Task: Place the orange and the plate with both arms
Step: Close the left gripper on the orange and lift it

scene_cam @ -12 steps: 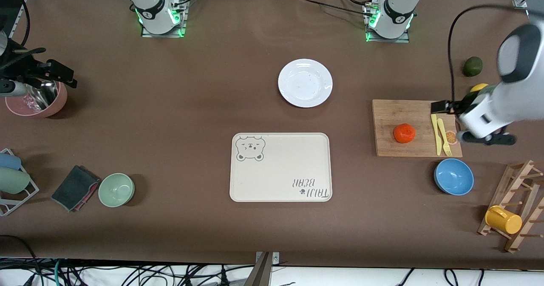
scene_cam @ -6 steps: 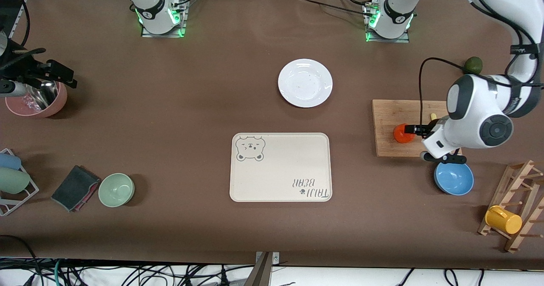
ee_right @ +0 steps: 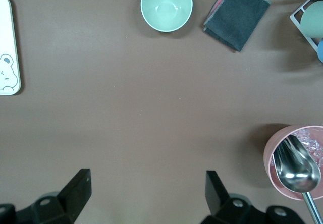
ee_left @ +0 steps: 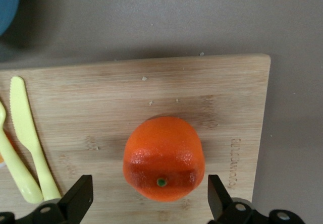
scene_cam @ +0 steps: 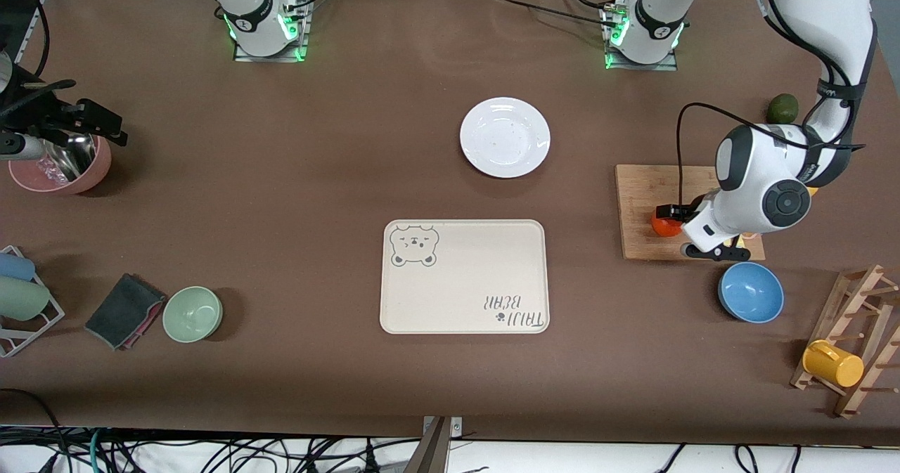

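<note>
orange: the orange (ee_left: 164, 158) sits on the cutting board (ee_left: 151, 103), toward the left arm's end of the surface (scene_cam: 281, 178); in the front view a left gripper finger covers its upper part, but much of it still shows.
left end effector: the left end effector (ee_left: 149, 199) hangs over the orange, fingers spread wide, one fingertip (ee_left: 78, 196) on each side of the fruit with a gap to it; it holds nothing.
hidden near the board: a yellow-green knife (ee_left: 28, 133) lies on the board beside the orange; the fork next to it is cut off at the picture's edge, and the arm hides both in the front view.
plate: the plate (scene_cam: 505, 137) lies bare on the surface, farther from the front camera than the cream tray (scene_cam: 464, 276), well apart from the board.
right end effector: the right end effector (ee_right: 146, 196) waits over bare surface at the right arm's end, beside the pink bowl (ee_right: 295, 156), fingers wide apart, holding nothing; in the front view it is partly cut off at the edge.
</note>
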